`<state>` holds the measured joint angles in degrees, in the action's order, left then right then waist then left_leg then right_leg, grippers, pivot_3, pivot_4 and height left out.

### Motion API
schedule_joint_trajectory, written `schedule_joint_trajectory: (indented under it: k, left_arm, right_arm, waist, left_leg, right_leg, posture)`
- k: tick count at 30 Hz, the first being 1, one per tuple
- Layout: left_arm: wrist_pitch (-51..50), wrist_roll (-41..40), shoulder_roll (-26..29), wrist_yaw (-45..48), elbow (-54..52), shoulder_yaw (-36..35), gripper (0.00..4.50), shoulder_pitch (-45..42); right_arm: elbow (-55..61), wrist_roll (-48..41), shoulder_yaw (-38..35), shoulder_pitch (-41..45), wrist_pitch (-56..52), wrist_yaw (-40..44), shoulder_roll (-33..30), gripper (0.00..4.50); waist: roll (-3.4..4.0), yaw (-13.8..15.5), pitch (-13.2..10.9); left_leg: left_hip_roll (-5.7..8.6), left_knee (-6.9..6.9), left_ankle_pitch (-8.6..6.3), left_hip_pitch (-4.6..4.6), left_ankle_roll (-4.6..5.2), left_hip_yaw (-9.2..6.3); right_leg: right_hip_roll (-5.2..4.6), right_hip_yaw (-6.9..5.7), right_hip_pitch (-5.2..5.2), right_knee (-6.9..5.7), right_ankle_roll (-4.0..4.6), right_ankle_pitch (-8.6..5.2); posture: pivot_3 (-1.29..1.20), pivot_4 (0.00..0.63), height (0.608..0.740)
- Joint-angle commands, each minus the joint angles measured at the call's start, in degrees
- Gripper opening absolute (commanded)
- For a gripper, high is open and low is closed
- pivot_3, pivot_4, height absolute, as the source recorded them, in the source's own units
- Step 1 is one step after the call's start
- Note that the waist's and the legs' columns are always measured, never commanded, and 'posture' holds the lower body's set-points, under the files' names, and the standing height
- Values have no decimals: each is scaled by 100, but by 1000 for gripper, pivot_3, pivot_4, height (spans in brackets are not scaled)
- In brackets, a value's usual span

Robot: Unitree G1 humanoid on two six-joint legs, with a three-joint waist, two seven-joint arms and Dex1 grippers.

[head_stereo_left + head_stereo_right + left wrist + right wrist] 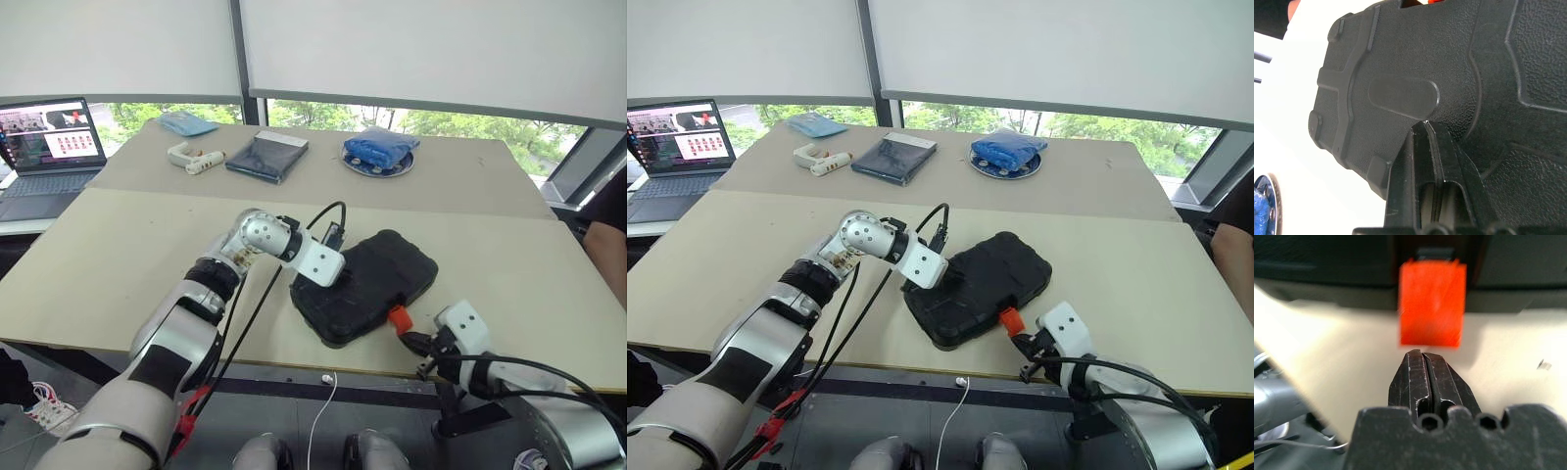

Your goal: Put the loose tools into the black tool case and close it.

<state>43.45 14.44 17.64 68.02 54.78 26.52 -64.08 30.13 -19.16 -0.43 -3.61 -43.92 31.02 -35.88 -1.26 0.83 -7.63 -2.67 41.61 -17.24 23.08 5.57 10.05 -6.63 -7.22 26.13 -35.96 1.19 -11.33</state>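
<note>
- Windows with pale roller blinds (431, 49) drawn most of the way down run along the far wall, and a strip of green trees shows beneath them.
- Two pale desks sit pushed together: the near desk (108, 264) carries the task's thing, and the far desk (460, 176) carries the clutter.
- On the far desk lie a dark flat pouch (266, 155), a plate (377, 164) with a crumpled blue bundle on it, a light blue item (186, 123) near the back edge, and a small white tool (194, 158) whose kind is hard to make out.
- An open laptop (44, 147) sits off to the left, cut off by the picture's edge.
- At the far right edge a person's arm (609, 235) is partly in view.
- The black tool case (364, 282) lies shut and flat near the front edge of the near desk, its long axis on a diagonal from near-left to far-right; its contents are hidden.
- The orange latch (1432, 303) hangs on the case's near long side, facing the robot and sticking out over the desk top.
- The left end effector (1427, 129) is closed, its tip on the case's textured lid near the left end.
- The right end effector (1422, 355) is closed with nothing between its fingers, pointing at the latch from just below; whether it touches is unclear.
</note>
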Motion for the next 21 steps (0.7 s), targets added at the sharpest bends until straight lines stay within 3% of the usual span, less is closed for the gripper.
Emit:
schedule_joint_trajectory:
  k: [1, 13, 18, 21]
  left_arm:
    - [-527, 92, -195, 425, 332, 205, 0, 309]
    - [-2095, -452, -387, 1043, 504, -355, 0, 352]
    - [-2256, -386, -355, 857, 696, -418, 0, 274]
    - [-2228, -358, -335, 825, 792, -424, 0, 229]
  right_arm:
    - [-130, 166, 116, 409, 307, -28, 73, 32]
    - [-197, 436, 176, 425, 386, 240, -222, 32]
    - [473, -186, -388, -71, -162, 847, -803, 32]
    - [489, -401, -706, -97, -251, 829, -830, 32]
  waist:
    - [-1, -15, 0]
    - [-2, -39, 0]
    - [3, 5, 1]
    - [-7, -26, 1]
  left_leg:
    - [0, 0, 0, 1, 0, 0]
    - [2, 3, 0, -1, 0, -1]
    - [6, 3, -2, 9, 4, 0]
    - [5, 3, -6, 11, 10, -5]
  right_leg:
    - [0, 0, -1, -1, 0, 0]
    - [-15, -6, -4, 0, -10, 6]
    - [-12, -4, -3, -1, -9, 6]
    - [-14, -3, -8, 9, -11, 4]
  posture:
    - [0, 150, 718]
    - [0, 150, 718]
    - [0, 150, 718]
    - [0, 150, 718]
